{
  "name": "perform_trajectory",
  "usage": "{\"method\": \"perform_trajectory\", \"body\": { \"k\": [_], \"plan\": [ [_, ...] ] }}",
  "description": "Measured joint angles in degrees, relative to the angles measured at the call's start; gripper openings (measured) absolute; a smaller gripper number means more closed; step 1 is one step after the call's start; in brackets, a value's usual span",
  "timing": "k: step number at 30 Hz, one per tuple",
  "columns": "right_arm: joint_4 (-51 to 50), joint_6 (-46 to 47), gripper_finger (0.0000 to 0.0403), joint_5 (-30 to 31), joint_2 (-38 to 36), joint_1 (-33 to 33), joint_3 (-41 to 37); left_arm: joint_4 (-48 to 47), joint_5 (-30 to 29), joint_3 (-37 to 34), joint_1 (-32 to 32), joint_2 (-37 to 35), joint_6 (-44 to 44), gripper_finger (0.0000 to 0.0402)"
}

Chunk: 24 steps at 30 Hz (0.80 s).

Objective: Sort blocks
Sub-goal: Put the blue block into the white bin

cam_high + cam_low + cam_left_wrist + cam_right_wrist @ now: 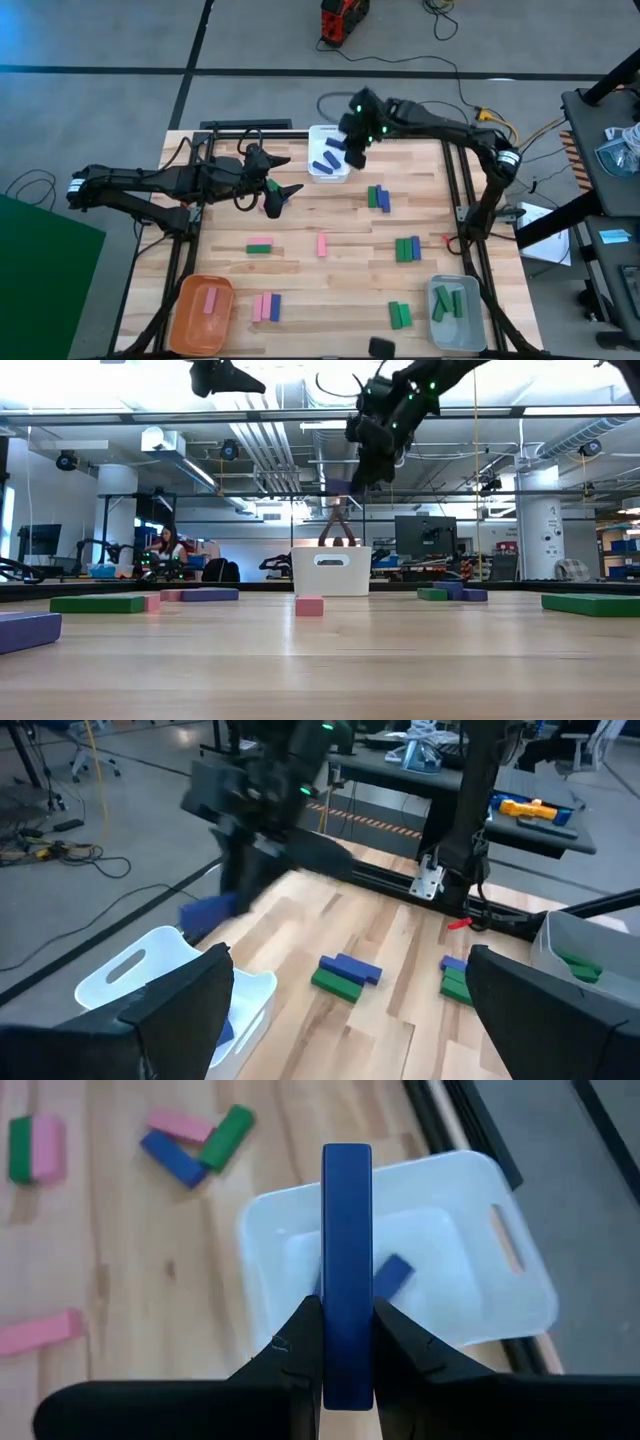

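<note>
A dark blue block point(347, 1270) was held clamped upright between the right gripper point(347, 1342) fingers, above the white bin point(440, 1190); the left gripper point(345, 1020) was spread open.

Bright, even overhead light; the pale wooden tabletop point(330, 225) shows only faint shadows. The far dark arm point(265, 795) is motion-blurred in the left wrist view.

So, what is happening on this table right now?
The robot sorts coloured blocks into bins. The right claw holds a dark blue block above the white bin, where blue blocks already lie. The left claw waits open over the table beside that bin, holding nothing. The orange bin holds a pink block, the grey bin green ones. Many blocks remain on the table.
</note>
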Motion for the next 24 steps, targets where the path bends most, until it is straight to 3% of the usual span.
{"method": "perform_trajectory", "body": {
  "k": [24],
  "plan": [
    [-4.95, -5.47, 0.0046, -2.46, 12.47, -2.78, 11.92, 0.76, -3.03, 0.0, 0.0, 0.0, -3.68, 0.037]
  ]
}}
